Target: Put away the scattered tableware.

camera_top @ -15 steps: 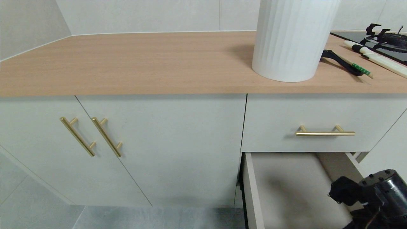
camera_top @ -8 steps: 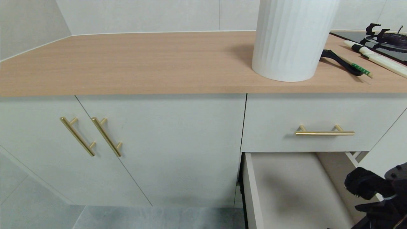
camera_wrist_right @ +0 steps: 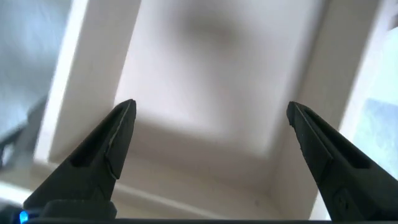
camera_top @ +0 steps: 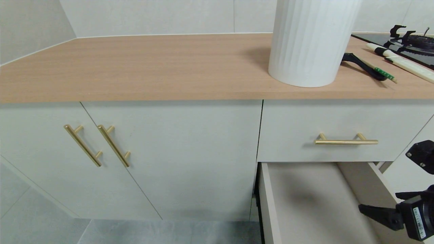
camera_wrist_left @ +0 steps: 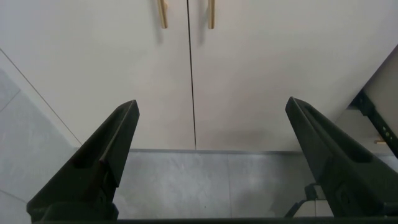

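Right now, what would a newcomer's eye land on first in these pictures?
The tall white ribbed container standing on the wooden countertop, right of centre, draws the eye first. Below it, the lower drawer stands pulled out, with the right gripper open over it. A few utensils lie beside the container, toward the stove.

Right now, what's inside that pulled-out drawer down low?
The open drawer shows just its bare pale floor and side walls. Its back runs under the closed drawer above, and the right gripper covers the near right corner.
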